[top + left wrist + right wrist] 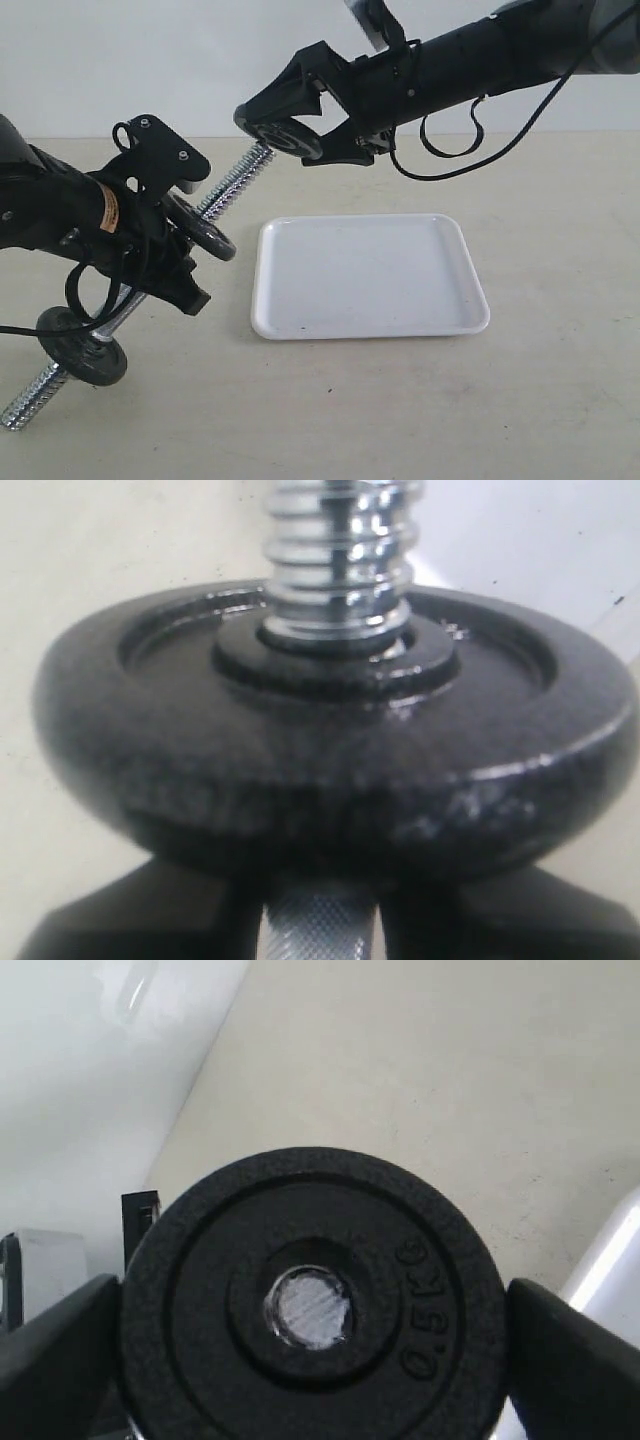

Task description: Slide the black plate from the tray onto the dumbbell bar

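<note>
Overhead, the right end effector is clenched on the black plate, held in the air well above the table. In the right wrist view its fingers press the rim from opposite sides, and the plate's flat face is turned to the camera. A bright metal end face shows through the central hole — the tip of the dumbbell bar, lined up with it. In the exterior view the plate sits just at the bar's upper threaded tip; whether the thread has entered the hole cannot be told.

The left end effector is grasping the bar by its knurled middle, as the left wrist view shows, just beside a mounted disc. The bar is tilted, running from 7 o'clock up to 1 o'clock in the exterior view, with a lower disc near its 7 o'clock end.

The tray lies flat on the table at about 5 o'clock from the plate — well apart from it and just beside the left end effector at 3 o'clock.
</note>
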Motion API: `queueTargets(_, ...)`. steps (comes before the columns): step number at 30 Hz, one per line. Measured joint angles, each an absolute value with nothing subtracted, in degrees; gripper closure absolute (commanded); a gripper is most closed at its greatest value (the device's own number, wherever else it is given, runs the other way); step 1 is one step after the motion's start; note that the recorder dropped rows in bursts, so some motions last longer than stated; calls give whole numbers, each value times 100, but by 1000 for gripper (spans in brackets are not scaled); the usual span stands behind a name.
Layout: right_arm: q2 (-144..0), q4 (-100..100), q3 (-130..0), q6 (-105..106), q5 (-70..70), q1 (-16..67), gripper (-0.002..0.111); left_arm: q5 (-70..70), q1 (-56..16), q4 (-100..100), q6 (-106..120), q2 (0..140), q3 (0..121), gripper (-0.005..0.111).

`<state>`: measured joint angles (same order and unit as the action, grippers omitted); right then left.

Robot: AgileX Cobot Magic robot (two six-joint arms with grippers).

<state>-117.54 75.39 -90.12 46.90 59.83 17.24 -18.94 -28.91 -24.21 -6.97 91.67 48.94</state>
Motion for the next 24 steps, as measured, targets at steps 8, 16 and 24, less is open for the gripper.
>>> queueTargets(8,-11754,7552,-9012,4728,5674,1750,108,-1894,-2904,-2430,-697,9167,4894,102)
queueTargets(16,-11754,7552,-9012,4739,5709,1750,108,-1894,-2904,-2434,-708,9167,4894,102)
queueTargets(24,-11754,7552,-9012,4739,5770,1810,108,-1894,-2904,-2434,-708,9167,4894,102)
